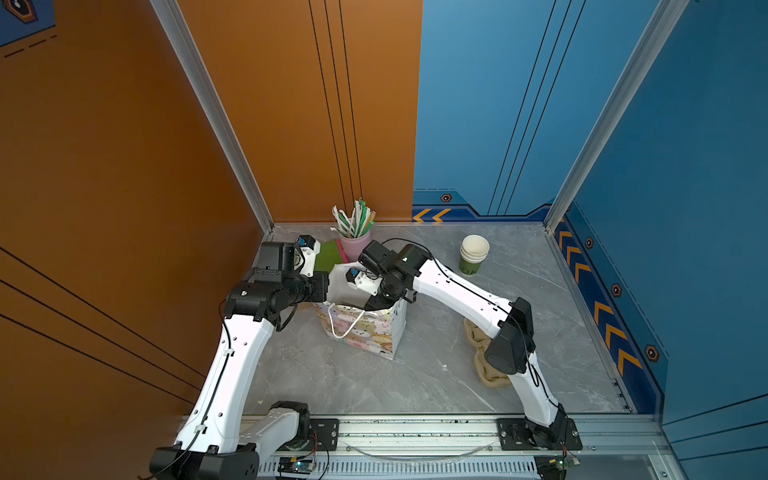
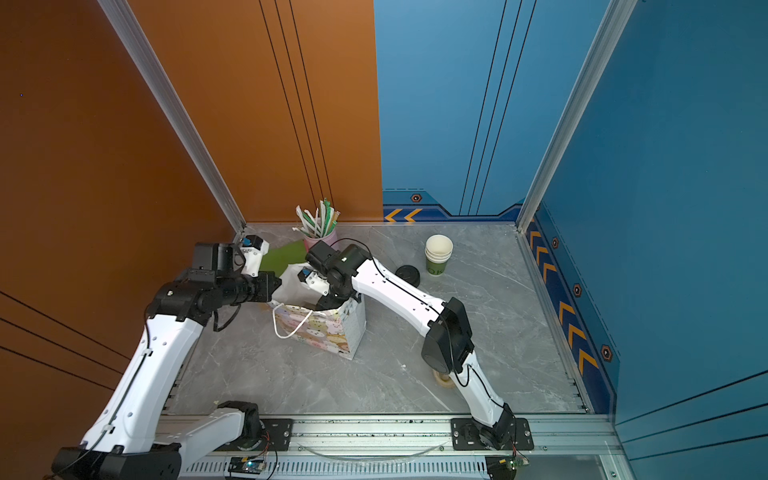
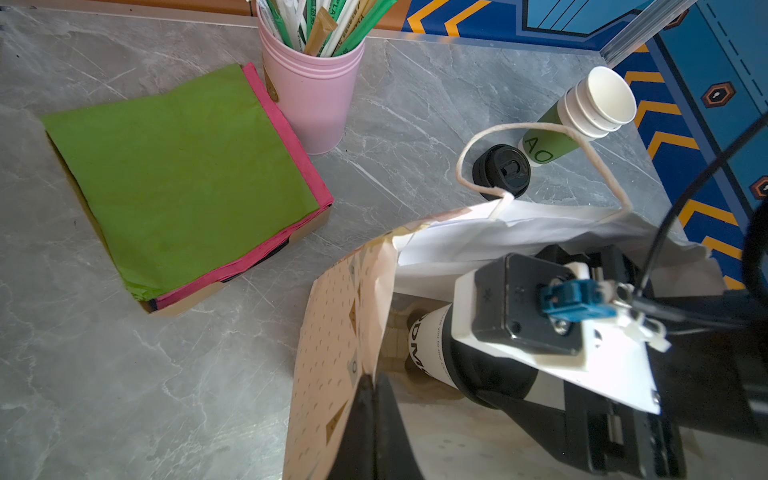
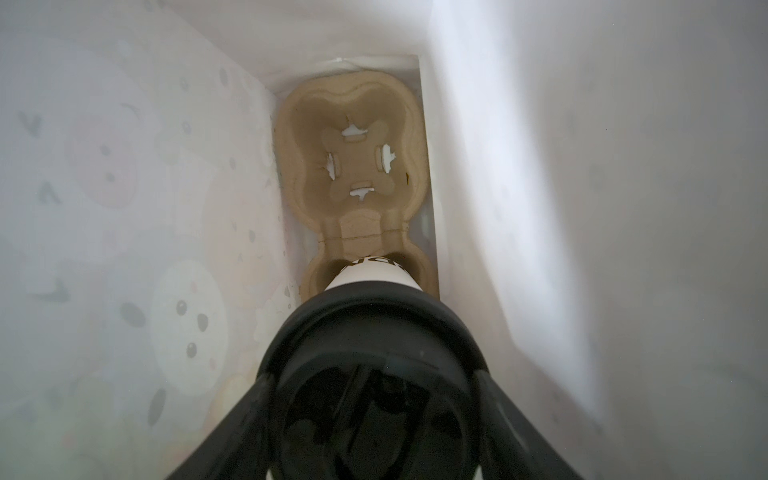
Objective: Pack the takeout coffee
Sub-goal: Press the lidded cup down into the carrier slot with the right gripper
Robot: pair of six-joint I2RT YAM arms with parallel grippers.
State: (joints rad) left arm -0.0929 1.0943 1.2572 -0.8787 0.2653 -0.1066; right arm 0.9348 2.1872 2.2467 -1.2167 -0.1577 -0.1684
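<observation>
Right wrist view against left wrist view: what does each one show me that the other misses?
Only right wrist: the empty pocket of the cardboard tray on the bag floor. Only left wrist: napkins, pink cup of straws, loose lid, cup stack, and the left jaws pinching the bag edge. Both: the coffee cup, held by the right jaws inside the bag.

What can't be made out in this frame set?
- The takeout coffee base: right wrist view, its own lid hides whether it is seated in the pulp cup carrier.
- Its lettering: left wrist view, only part faces the camera.
- Coffee in both top views: hidden inside the gift bag.
</observation>
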